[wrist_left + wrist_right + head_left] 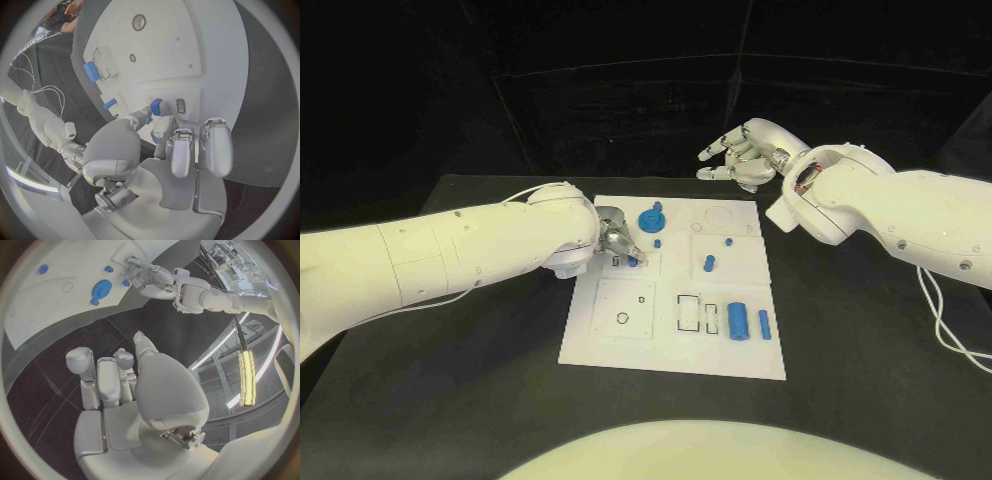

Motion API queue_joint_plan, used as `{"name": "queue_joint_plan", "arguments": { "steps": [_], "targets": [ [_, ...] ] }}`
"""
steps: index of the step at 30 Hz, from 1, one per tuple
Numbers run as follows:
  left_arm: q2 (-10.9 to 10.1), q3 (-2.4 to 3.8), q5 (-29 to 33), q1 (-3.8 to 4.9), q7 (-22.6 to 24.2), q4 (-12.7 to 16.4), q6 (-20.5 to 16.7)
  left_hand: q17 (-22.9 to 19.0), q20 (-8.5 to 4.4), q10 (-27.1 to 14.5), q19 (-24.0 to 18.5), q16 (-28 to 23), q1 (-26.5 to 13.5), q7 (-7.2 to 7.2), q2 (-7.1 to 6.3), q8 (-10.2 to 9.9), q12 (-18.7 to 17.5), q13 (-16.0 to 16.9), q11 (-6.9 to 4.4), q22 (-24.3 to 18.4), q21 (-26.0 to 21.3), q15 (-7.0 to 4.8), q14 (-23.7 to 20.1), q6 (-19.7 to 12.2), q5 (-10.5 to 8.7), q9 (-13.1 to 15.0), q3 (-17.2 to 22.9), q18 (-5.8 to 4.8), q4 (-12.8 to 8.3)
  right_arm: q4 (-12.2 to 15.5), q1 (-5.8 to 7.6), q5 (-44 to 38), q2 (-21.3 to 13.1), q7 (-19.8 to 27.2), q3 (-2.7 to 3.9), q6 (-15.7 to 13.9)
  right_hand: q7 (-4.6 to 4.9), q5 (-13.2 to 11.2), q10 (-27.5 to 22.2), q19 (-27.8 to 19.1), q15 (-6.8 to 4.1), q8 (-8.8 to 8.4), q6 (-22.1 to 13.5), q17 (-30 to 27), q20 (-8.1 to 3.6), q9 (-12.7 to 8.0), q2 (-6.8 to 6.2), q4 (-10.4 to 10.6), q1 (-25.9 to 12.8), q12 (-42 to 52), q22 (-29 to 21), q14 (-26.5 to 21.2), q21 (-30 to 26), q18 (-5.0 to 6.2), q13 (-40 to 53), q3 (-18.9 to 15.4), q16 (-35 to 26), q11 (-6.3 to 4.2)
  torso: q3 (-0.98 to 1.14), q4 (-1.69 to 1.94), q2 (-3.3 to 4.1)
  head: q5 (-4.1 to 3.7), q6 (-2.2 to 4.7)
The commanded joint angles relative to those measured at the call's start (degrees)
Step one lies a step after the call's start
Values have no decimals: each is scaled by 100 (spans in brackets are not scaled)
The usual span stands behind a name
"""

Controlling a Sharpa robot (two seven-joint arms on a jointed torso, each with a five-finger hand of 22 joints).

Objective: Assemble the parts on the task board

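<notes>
The white task board lies in the middle of the black table. My left hand rests over the board's upper left area. Its thumb tip is next to a small blue part, just beside a rectangular slot. My right hand hovers above the table's far edge, past the board, fingers apart and holding nothing. A round blue part stands near the left hand. A short blue peg stands mid-board. Two blue cylinders lie at the lower right.
Small blue pieces dot the board's upper middle. Outlined recesses mark its lower half. The right wrist view shows the board, the round blue part and my left hand. Cables trail at the table's right.
</notes>
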Motion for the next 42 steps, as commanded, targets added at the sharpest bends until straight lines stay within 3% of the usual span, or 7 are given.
{"name": "queue_joint_plan", "arguments": {
  "steps": [1,8,11,17,23,29,42],
  "targets": [
    [-29,4,18,4,36,5,-16,1509,-40,22,138,18,-166,1,-99,45,31,-5,-3,11,-3,-33,585,49,9,11,-239,-38,104,1,13,13,6,56,4,24,-14,18,-7,25,-37,34,-42,-11,-15,-7,7,-3,22,-21,-17,45,-36,36,-13,-44,-22,-2,-5,1,2,-3,2],
    [-225,16,46,8,125,137,-255,1509,-74,23,137,18,-464,-36,-455,45,27,-17,-39,2,-19,-65,585,42,-26,10,-1164,-34,416,-15,13,21,-2,69,4,23,-14,14,-14,23,-36,36,-47,-23,-14,-7,-13,24,-10,-28,-30,43,-49,37,-25,-90,-39,1,-6,2,-3,15,20],
    [-327,45,159,25,165,214,-368,1509,-87,-89,114,18,-453,-22,-459,-3,-131,-208,-32,-68,-68,-68,585,-39,-26,-6,-1392,-20,531,-24,13,25,-3,71,4,13,-13,6,-13,22,-35,38,-49,-25,-14,-7,-24,39,-27,-26,-38,43,-57,39,-27,-118,-45,2,-3,-1,-4,5,19],
    [-492,274,323,93,235,320,-363,1509,-54,-296,78,18,-295,55,-434,-146,-415,-548,31,-172,-152,-22,585,-212,-26,-83,-1913,-3,822,-31,13,28,-7,69,4,0,-15,-64,-10,19,-35,42,-54,-23,-13,-6,-45,48,-26,-19,-54,45,-75,41,-29,-169,-55,1,-5,9,-2,1,38],
    [-617,436,354,249,260,307,-25,1509,-6,-367,42,18,245,134,-300,-332,-504,-670,99,-278,-239,39,585,-337,-19,-223,-2157,18,801,-47,12,29,1,68,3,8,-15,-70,-9,20,-35,43,-54,-21,-13,-6,-46,49,-27,-18,-54,46,-75,41,-28,-173,-54,1,-4,8,2,6,60],
    [-520,477,361,416,89,-130,481,1509,74,-488,-30,18,785,243,42,-591,-648,-862,191,-479,-394,122,585,-419,-20,-456,-2162,59,679,-64,12,29,9,62,3,18,-15,-74,-3,27,-35,43,-54,-10,-13,-6,-41,52,-27,-9,-46,49,-71,39,-21,-177,-47,1,1,7,-1,23,74],
    [136,459,181,413,108,-1280,900,1509,106,-464,-19,18,806,249,108,-660,-605,-839,204,-450,-387,139,585,-311,-15,-573,-2364,57,760,-81,11,29,41,57,3,25,-16,-41,2,35,-37,46,-57,-1,-14,-5,-5,56,-3,-1,-43,54,-72,38,-19,-176,-47,-1,-6,-14,12,58,86]
  ]
}}
